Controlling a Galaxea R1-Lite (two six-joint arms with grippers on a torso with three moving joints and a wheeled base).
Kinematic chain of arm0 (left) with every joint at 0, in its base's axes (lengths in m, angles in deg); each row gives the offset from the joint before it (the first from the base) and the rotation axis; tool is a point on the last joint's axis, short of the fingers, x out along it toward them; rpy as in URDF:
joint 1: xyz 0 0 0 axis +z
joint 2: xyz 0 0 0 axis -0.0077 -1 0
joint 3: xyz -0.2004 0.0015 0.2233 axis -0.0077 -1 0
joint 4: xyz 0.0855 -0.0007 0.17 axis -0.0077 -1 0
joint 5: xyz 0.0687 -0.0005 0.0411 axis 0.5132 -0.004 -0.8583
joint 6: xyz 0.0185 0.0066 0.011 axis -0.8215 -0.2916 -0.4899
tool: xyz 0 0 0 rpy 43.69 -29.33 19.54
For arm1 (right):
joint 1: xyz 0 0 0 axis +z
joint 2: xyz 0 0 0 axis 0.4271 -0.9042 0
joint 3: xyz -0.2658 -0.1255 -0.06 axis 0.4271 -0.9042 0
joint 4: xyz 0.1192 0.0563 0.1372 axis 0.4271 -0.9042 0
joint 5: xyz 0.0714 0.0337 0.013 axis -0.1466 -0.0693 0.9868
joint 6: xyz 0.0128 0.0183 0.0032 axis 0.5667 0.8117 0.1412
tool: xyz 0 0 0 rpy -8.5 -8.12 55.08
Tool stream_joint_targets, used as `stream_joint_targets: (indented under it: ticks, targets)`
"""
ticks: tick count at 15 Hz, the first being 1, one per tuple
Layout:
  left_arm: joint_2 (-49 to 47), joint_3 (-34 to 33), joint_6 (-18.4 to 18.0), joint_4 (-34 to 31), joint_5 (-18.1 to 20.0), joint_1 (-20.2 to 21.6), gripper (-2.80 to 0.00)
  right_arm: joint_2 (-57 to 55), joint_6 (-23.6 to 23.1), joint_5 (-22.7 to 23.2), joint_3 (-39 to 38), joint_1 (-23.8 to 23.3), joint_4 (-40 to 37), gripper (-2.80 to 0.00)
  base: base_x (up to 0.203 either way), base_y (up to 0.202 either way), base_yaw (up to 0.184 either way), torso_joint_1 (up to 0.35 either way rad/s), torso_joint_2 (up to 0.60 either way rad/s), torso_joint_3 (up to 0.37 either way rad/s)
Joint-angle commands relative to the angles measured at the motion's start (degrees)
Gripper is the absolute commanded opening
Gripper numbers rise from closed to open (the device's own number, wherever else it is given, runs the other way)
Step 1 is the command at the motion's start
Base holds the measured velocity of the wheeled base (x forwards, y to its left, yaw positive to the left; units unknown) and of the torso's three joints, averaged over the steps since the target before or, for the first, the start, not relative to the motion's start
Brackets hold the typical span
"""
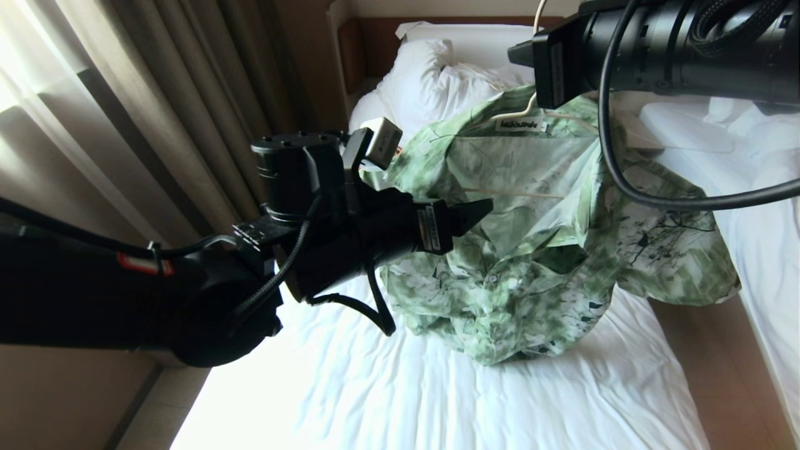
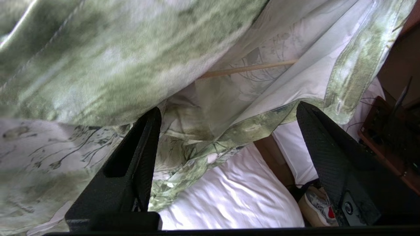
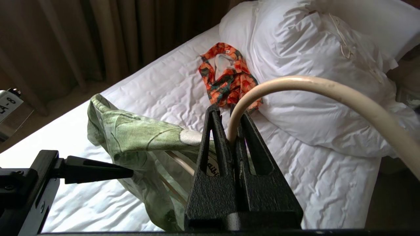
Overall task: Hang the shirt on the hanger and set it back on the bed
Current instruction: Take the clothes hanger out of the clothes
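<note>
The green-and-white floral shirt point(image 1: 531, 250) hangs draped over the cream hanger point(image 3: 295, 82), its lower part bunched on the bed point(image 1: 375, 387). My right gripper point(image 3: 229, 111) is shut on the hanger's hook, above the shirt's collar. The hanger's bottom bar point(image 2: 249, 68) shows in the shirt's open neck. My left gripper point(image 1: 472, 215) stands open at the shirt's left side, its fingers point(image 2: 144, 147) spread wide at the edge of the open neck with no cloth pinched. In the right wrist view one left fingertip point(image 3: 98, 170) points at the sleeve point(image 3: 131, 134).
A small orange patterned garment point(image 3: 226, 78) lies by the white pillows point(image 1: 425, 69). Curtains point(image 1: 156, 94) hang left of the bed. A second white bed point(image 1: 769, 250) stands on the right across a floor gap point(image 1: 706, 362), where a sneaker point(image 2: 318, 203) sits.
</note>
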State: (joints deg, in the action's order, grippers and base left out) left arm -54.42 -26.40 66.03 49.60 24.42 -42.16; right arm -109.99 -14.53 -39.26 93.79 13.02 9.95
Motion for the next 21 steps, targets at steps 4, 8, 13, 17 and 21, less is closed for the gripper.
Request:
stream_joint_targets:
  ticks: [4,8,13,17,21]
  targets:
    - [-0.1,-2.29,-7.37,0.15,0.47,0.41,0.0,-0.51,-0.23,-0.13,2.01,-1.92,-0.01,-2.8,0.0,0.0,0.0,0.0,0.0,0.0]
    - [-0.22,-1.08,-8.12,0.14,0.5,3.57,0.0,-0.43,-0.14,-0.05,1.42,-1.68,-0.14,-2.8,0.0,0.0,0.0,0.0,0.0,0.0]
    - [-0.59,-0.36,-7.84,0.24,0.12,3.58,0.0,-0.43,-0.05,-0.22,-0.44,0.79,-0.1,-2.8,0.0,0.0,0.0,0.0,0.0,0.0]
    - [-0.5,-0.54,-7.91,0.24,0.1,3.5,0.0,-0.34,-0.14,-0.31,-0.89,1.42,-0.01,-2.8,0.0,0.0,0.0,0.0,0.0,0.0]
    - [-0.5,-0.63,-7.75,0.32,0.21,3.41,-2.8,0.19,-0.14,-0.75,-0.89,1.33,-0.1,-2.8,0.0,0.0,0.0,0.0,0.0,0.0]
